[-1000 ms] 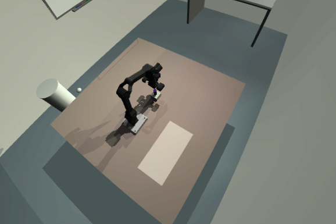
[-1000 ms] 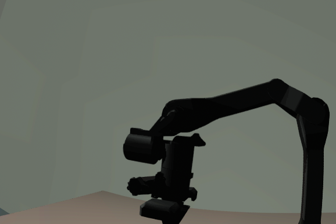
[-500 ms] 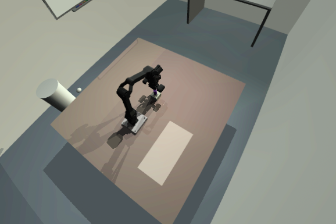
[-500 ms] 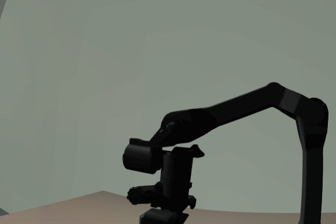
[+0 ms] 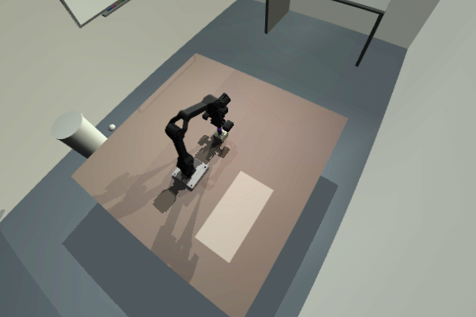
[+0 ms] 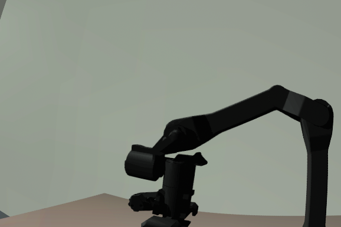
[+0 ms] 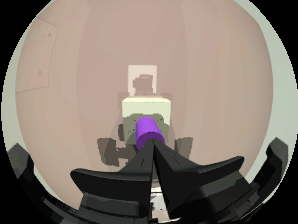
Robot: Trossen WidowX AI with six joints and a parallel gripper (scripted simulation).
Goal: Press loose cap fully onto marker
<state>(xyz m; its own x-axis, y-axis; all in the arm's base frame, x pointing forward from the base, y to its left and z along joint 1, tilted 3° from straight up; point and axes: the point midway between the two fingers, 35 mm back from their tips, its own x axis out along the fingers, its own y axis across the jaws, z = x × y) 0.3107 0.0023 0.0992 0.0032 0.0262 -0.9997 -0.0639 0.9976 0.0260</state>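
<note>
A glossy purple cap (image 5: 220, 129) (image 7: 148, 131), a short round cylinder, is standing at the holder block (image 5: 220, 137) (image 7: 146, 106), a pale, squarish piece on the table (image 5: 288, 124) (image 6: 74, 210) (image 7: 220, 75). The gripper (image 7: 152, 141) is pointing its closed fingertips at the cap's near end, holding nothing that shows.
</note>
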